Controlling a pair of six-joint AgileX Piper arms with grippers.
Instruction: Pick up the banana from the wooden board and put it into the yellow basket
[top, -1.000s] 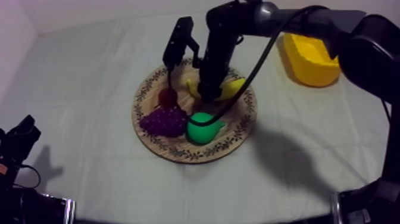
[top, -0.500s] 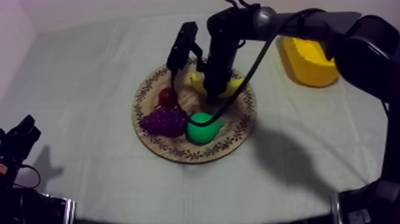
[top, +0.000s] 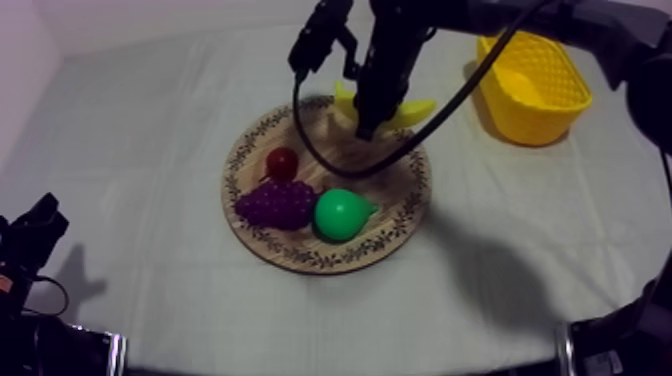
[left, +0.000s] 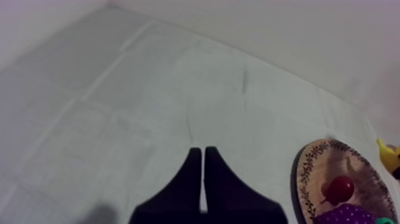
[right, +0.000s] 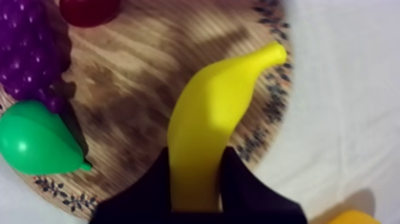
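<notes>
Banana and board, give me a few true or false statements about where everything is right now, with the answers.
1. The right gripper is shut on the banana. True.
2. The banana lies in the yellow basket. False: the gripper holds it over the far rim of the wooden board, apart from the basket.
3. The pear, the grapes and the small red fruit are on the board. True.
4. The left gripper is open. False: its fingers lie together over the cloth beside the board.
</notes>
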